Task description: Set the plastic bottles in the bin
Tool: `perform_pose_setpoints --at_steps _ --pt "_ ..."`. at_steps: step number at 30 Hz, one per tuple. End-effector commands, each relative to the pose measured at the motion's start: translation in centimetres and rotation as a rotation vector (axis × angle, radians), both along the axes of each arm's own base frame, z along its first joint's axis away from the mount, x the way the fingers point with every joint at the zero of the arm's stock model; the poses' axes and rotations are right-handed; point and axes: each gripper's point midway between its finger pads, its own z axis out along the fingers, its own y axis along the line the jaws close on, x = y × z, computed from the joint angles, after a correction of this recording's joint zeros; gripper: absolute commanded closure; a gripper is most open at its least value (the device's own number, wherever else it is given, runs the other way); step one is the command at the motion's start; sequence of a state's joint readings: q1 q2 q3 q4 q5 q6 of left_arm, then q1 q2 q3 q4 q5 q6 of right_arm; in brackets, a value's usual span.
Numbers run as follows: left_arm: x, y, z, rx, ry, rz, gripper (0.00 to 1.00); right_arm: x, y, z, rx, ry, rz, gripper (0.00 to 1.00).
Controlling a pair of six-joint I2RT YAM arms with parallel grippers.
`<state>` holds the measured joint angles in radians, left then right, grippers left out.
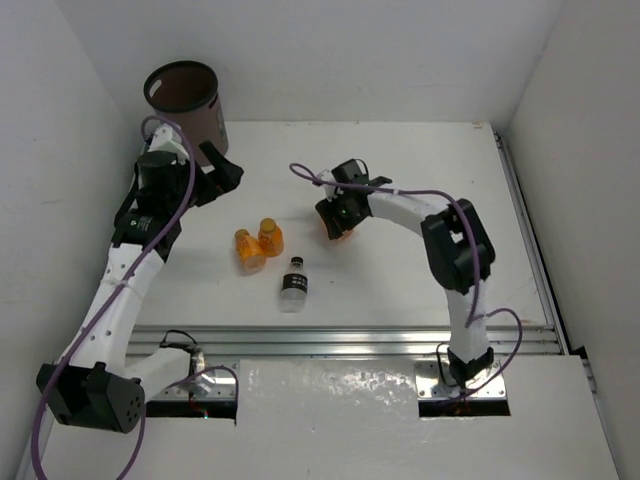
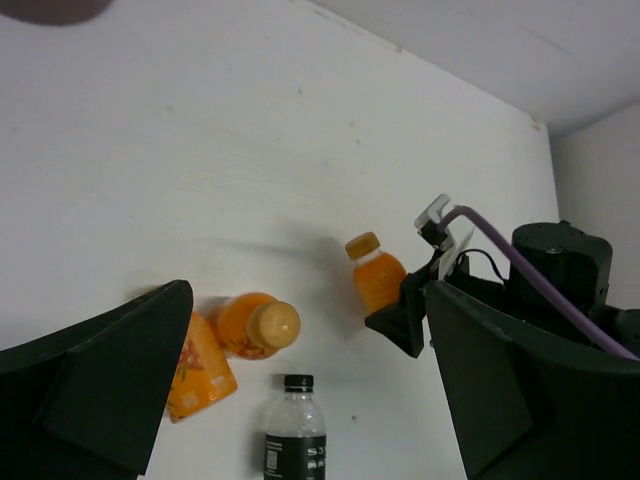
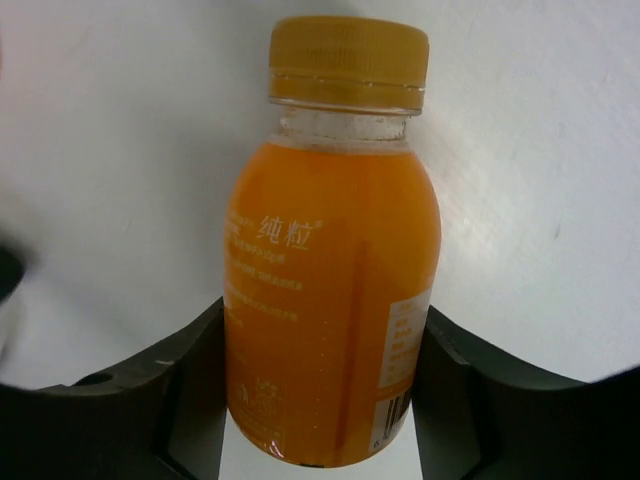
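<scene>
From above, my right tool point(image 1: 340, 215) hides most of the orange bottle point(image 1: 335, 233) it clasps; its wrist view shows the bottle whole. A finger point(image 2: 100, 390) of my left tool point(image 2: 308, 290) covers part of the toppled bottle point(image 2: 200, 375); the black-capped bottle point(image 2: 295, 435) runs off-frame.

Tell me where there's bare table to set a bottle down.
Bare: far strip of table between the bin and the right gripper, and right of the right arm. Crowded: two orange bottles and clear bottle mid-table.
</scene>
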<state>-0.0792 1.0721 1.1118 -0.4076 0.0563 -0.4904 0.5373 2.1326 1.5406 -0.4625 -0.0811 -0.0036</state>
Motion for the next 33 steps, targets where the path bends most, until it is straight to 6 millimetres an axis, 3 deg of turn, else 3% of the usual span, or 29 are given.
perform_pose_setpoints --at_steps 1,3,5,7,8,9,11,12,17,22,24,25,26,27,28,30,31,32,33 --pt "-0.6 -3.1 1.2 -0.059 -0.071 -0.182 0.0 -1.0 0.7 6.5 0.157 -0.102 -0.038 0.73" --pt "-1.8 -6.3 0.8 -0.138 -0.084 -0.353 0.0 -1.6 0.5 9.0 0.23 -0.142 -0.092 0.75" --pt "-2.7 -9.8 1.6 -0.203 -0.127 -0.507 0.0 -4.0 0.2 12.7 0.356 -0.173 -0.118 0.76" --pt "-3.7 -13.9 2.9 -0.215 -0.16 -0.631 0.0 -7.0 1.1 15.0 0.589 -0.125 -0.061 0.76" --pt "-4.0 -15.2 3.5 -0.216 -0.171 -0.665 0.0 -8.2 1.2 18.8 0.701 -0.173 -0.016 0.75" --pt "-5.1 -17.5 3.9 -0.223 -0.172 -0.73 0.0 -9.7 1.3 20.1 0.809 -0.159 0.066 0.75" --pt "-5.0 -19.1 5.0 -0.22 -0.187 -0.742 0.0 -12.2 1.3 23.8 0.902 -0.204 0.167 0.77" --pt "-5.9 -20.7 5.4 -0.218 -0.191 -0.774 0.0 -13.2 1.3 24.5 0.923 -0.222 0.22 0.78" --pt "-6.8 -24.0 6.8 -0.238 -0.214 -0.844 0.0 -16.8 0.9 28.4 0.987 -0.297 0.357 0.81" --pt "-8.5 -26.7 8.1 -0.349 -0.263 -0.973 0.03 -18.4 0.9 29.1 1.006 -0.307 0.448 0.77" --pt "-8.8 -27.5 7.3 -0.334 -0.225 -0.982 0.14 -18.5 0.8 29.3 1.006 -0.326 0.451 0.77" --pt "-8.7 -27.9 6.9 -0.33 -0.21 -0.989 0.39 -18.5 0.6 29.5 1.003 -0.345 0.439 0.77" --pt "-8.7 -28.1 6.6 -0.325 -0.198 -0.988 0.53 -18.4 0.5 29.6 1.001 -0.356 0.434 0.77" --pt "-8.7 -28.2 6.2 -0.316 -0.178 -0.986 0.75 -18.3 0.5 29.7 0.999 -0.362 0.427 0.77" --pt "-8.8 -28.3 6.2 -0.312 -0.177 -0.991 0.84 -18.1 0.5 29.8 0.997 -0.367 0.419 0.76" --pt "-8.6 -28.0 6.5 -0.297 -0.184 -0.975 1.0 -17.1 0.2 29.5 0.98 -0.377 0.352 0.62" --pt "-7.6 -27.5 6.8 -0.281 -0.195 -0.908 1.0 -16.5 0.0 29.4 0.98 -0.371 0.291 0.17" --pt "-6.5 -26.7 7.2 -0.262 -0.207 -0.844 1.0 -14.3 -1.1 28.5 0.929 -0.409 0.138 0.01" --pt "-5.4 -25.4 7.2 -0.222 -0.163 -0.762 1.0 -13.2 -1.9 27.4 0.891 -0.416 0.044 0.01"
